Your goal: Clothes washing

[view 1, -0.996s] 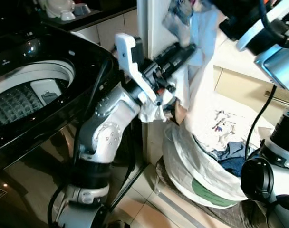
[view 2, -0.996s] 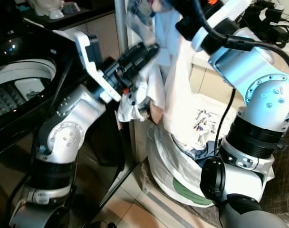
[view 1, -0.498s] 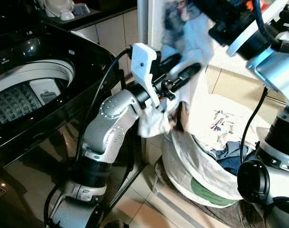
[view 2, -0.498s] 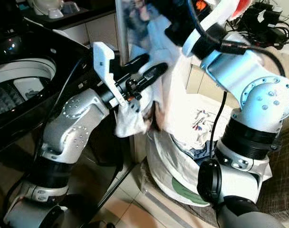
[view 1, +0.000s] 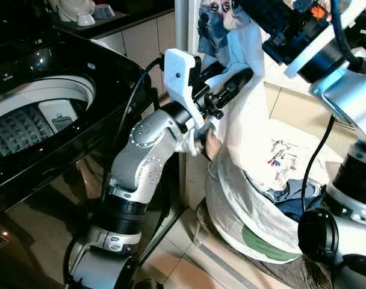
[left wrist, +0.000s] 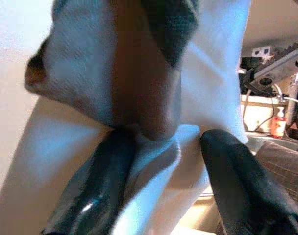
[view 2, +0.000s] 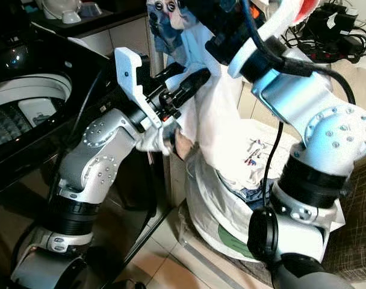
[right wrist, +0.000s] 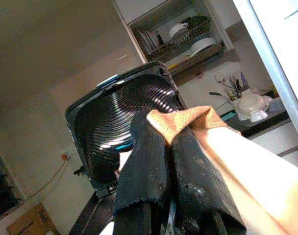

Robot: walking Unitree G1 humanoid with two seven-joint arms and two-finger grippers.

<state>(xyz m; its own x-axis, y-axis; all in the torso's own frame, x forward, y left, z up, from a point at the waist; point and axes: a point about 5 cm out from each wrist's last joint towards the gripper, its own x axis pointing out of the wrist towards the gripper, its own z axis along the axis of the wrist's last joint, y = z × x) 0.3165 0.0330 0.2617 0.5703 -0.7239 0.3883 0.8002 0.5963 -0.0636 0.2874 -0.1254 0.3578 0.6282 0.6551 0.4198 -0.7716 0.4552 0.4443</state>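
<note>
- Basket (view 1: pixel 243 211) on a low covered stand just beside the washer (view 1: pixel 44 120), white garment (view 1: pixel 246 120) rising from it.
- Left gripper (left wrist: pixel 163 161) spread, one fold of the garment between its fingers.
- Right gripper (right wrist: pixel 166 152) pinches the garment's top, held high.

Head views evenly lit, mild softness, no motion blur. Specular glare on the glossy black washing machine (view 1: pixel 62 78) at 9–10 o'clock; white garment (view 1: pixel 249 120) near clipping at 1 o'clock. Left wrist view: cloth (left wrist: pixel 154 88) too close, fully defocused, blue cast. Right wrist view dim, warm, grainy; fingers (right wrist: pixel 154 171) soft, bright panel at 2 o'clock overexposed.
</note>
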